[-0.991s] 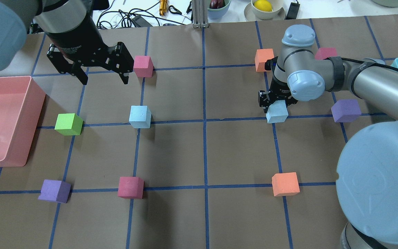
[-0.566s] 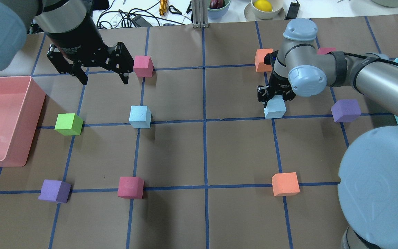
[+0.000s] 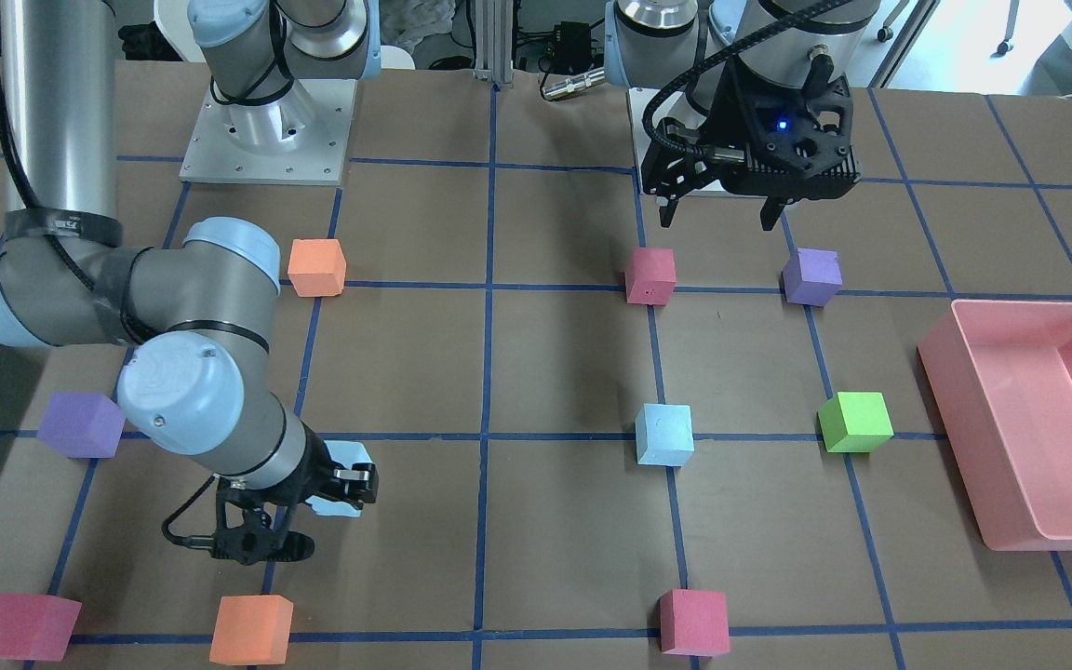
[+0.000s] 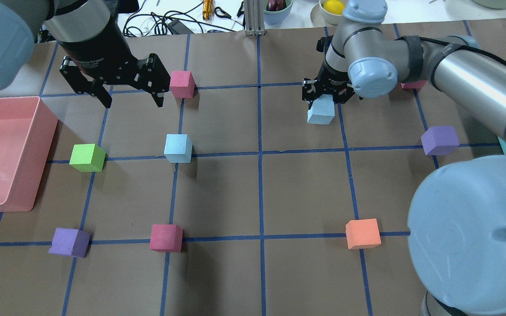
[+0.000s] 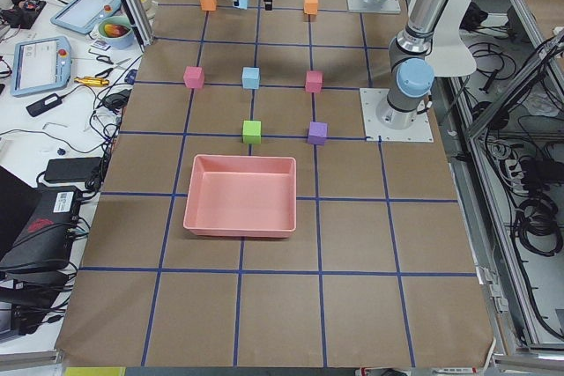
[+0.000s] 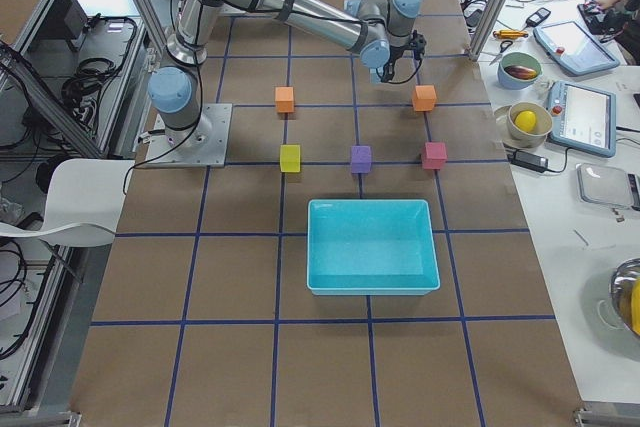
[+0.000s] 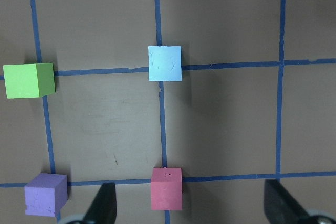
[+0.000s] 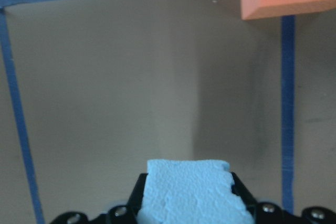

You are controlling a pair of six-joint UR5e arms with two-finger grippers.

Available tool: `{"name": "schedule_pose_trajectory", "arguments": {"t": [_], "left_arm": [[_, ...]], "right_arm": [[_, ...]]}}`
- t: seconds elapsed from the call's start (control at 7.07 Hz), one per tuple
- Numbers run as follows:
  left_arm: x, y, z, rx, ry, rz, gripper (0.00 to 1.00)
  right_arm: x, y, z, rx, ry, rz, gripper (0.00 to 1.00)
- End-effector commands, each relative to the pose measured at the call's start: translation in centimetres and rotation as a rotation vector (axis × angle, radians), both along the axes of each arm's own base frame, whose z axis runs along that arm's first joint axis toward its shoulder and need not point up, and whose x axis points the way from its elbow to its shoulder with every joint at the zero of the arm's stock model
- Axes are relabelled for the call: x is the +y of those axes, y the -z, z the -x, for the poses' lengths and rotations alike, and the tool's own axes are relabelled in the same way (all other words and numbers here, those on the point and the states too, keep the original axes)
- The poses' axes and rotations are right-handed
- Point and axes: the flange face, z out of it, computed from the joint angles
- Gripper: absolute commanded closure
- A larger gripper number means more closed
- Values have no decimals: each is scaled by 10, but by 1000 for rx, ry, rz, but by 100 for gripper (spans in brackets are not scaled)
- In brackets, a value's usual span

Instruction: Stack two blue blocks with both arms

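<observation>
Bright, even overhead light; soft short shadows on brown paper (image 4: 218,193). Right wrist view dimmer, close blue block (image 8: 191,190) soft-focus. Left wrist view sharp, evenly lit.

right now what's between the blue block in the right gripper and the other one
The overhead view shows only bare paper and a tape line between the held blue block and the resting blue block.

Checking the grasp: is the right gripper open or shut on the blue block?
Shut: the right gripper clamps the block on both sides.
</observation>
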Motion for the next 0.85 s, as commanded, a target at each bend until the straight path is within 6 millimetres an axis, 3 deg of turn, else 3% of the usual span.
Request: {"name": "schedule_pose_trajectory", "arguments": {"t": [0.0, 0.14, 0.28, 0.42, 0.71], "left_arm": [[-11, 13, -2, 4, -3, -18, 0], [-25, 21, -1, 12, 2, 24, 0], [-30, 34, -6, 14, -7, 32, 0], [-38, 51, -10, 14, -16, 22, 0], [-64, 114, -13, 7, -32, -41, 0]], "right_arm": [[-47, 2, -74, 2, -10, 25, 100], [-70, 6, -98, 0, -3, 44, 98], [-87, 10, -111, -5, 23, 52, 98], [-94, 19, -125, -10, 23, 57, 97], [-94, 34, -129, -6, 32, 39, 92]]}}
